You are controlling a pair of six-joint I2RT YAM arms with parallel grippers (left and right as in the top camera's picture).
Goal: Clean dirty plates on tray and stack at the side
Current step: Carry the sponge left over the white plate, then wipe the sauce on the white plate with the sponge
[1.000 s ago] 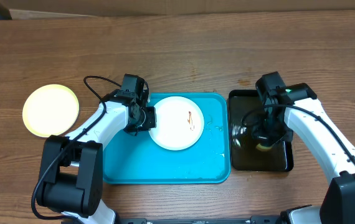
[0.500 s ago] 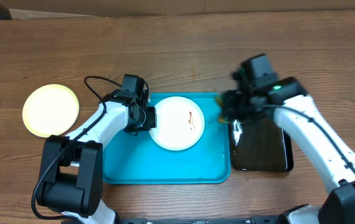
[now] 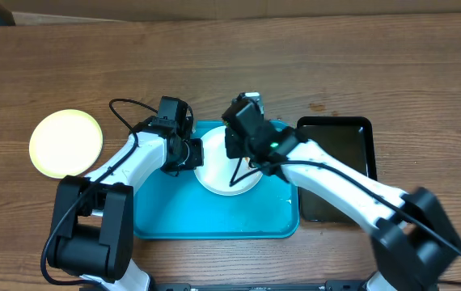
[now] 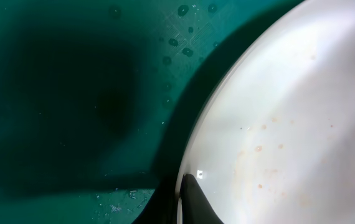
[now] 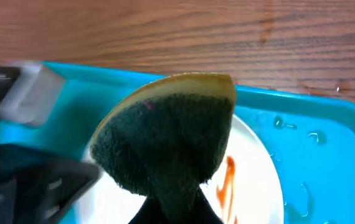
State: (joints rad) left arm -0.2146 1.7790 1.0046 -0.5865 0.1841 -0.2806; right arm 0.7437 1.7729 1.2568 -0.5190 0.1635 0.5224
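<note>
While my left pincer (image 3: 193, 153) pinches the rim of the white plate (image 3: 213, 178), my right pincer (image 5: 172, 208) grips a green-faced sponge (image 5: 165, 137), red smear (image 5: 226, 180) just beside it.

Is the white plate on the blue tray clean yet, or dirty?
Dirty. The white plate has a reddish smear beside the sponge, and faint specks show in the left wrist view.

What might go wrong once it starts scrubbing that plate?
The left gripper grips the white plate only at its rim, so a hard push from the sponge could tip it or pull it free. The tray carries droplets, so the plate may slide.
</note>
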